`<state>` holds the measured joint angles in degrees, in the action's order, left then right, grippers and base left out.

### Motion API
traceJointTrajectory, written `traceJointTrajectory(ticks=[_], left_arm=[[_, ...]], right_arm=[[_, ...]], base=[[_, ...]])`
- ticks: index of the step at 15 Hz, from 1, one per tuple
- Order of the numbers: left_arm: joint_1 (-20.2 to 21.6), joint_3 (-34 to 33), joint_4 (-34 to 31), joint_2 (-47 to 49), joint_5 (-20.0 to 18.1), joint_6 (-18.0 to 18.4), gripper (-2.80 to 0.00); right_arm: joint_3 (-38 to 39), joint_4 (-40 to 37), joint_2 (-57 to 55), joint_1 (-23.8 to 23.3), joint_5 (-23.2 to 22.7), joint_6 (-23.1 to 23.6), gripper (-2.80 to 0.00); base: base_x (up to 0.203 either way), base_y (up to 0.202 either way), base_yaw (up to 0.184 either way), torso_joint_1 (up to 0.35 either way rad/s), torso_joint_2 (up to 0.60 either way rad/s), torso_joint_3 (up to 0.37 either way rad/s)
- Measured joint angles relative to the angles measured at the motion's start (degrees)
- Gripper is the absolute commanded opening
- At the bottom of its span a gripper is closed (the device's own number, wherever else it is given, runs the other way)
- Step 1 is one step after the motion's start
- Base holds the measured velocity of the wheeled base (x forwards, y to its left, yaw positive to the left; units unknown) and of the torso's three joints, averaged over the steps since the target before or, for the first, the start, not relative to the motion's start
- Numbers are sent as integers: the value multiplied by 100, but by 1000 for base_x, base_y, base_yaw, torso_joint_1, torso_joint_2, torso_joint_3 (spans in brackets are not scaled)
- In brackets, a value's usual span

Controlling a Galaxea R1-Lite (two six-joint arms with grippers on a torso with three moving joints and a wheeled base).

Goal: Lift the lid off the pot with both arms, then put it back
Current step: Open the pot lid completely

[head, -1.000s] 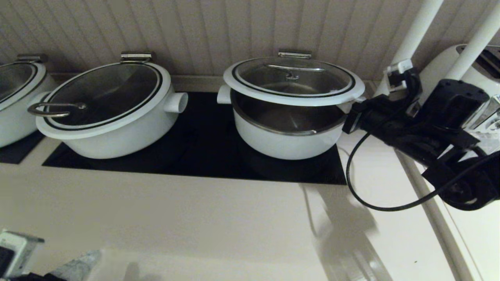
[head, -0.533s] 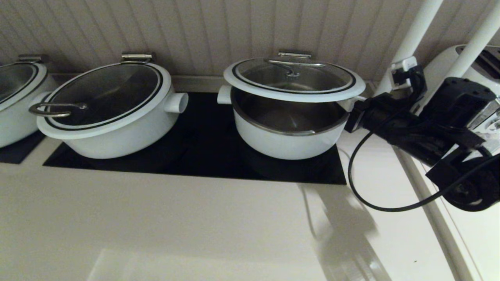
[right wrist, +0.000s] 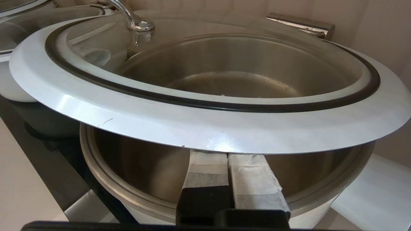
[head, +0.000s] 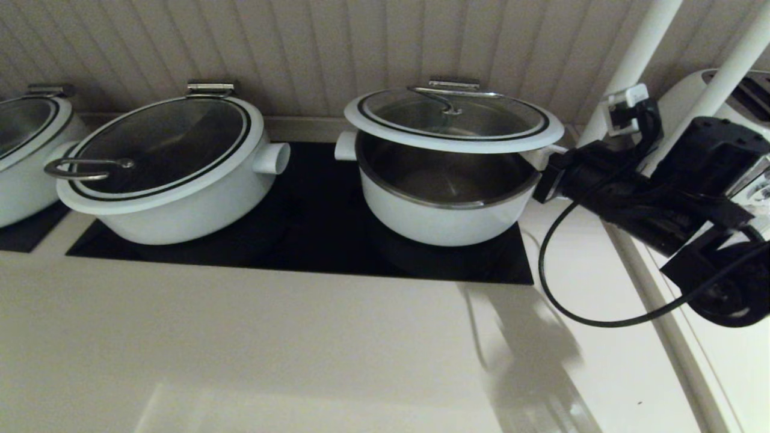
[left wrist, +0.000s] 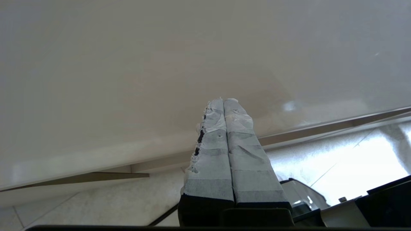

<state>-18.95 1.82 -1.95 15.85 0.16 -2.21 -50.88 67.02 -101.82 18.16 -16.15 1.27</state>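
Note:
The round white pot (head: 442, 216) stands on the black hob with its steel inside showing. Its glass lid (head: 454, 123), with a white rim, is tilted up at the front and right, hinged at the back by the steel hinge (head: 454, 83). My right gripper (head: 544, 165) is shut, and its tips sit under the lid's right rim and prop it up. In the right wrist view the shut fingers (right wrist: 205, 166) reach under the white rim (right wrist: 205, 128) above the pot's steel rim (right wrist: 106, 189). My left gripper (left wrist: 223, 101) is shut and empty, low beside the counter, out of the head view.
A wider white pot with a loop-handled lid (head: 168, 174) stands to the left on the hob (head: 313, 240), and another pot (head: 24, 150) at the far left. A toaster (head: 734, 108), two white poles and a hanging cable (head: 559, 300) crowd the right.
The lid's front edge has risen further as my right gripper moved up under its rim. The left arm's part at the lower left has dropped out of the head view.

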Motion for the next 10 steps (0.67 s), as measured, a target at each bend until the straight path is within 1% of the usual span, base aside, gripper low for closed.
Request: traceJointTrajectory(ticks=[4, 5, 6, 7, 9, 10], left_arm=[[-20, -35, 130, -17, -66, 134, -280], [-20, -88, 320, -20, -146, 112, -280], [-20, -128, 516, -20, -284, 10, -280], [-26, -160, 536, -19, -390, -141, -280], [-178, -176, 491, -17, -378, -365, -280], [-257, -177, 475, -17, -308, -546, -280]], right_arm=[[44, 6, 25, 0, 2, 33, -280], [65, 9, 37, 0, 1, 35, -280], [86, 9, 49, -4, 1, 40, -280], [99, 9, 59, -4, 0, 38, -280], [108, 9, 72, -9, 0, 37, -280], [115, 9, 74, -9, 1, 38, -280]], base=[[0, 0, 0, 0, 0, 0], [0, 0, 0, 0, 0, 0], [0, 0, 0, 0, 0, 0], [0, 0, 0, 0, 0, 0], [0, 0, 0, 0, 0, 0], [0, 0, 0, 0, 0, 0]])
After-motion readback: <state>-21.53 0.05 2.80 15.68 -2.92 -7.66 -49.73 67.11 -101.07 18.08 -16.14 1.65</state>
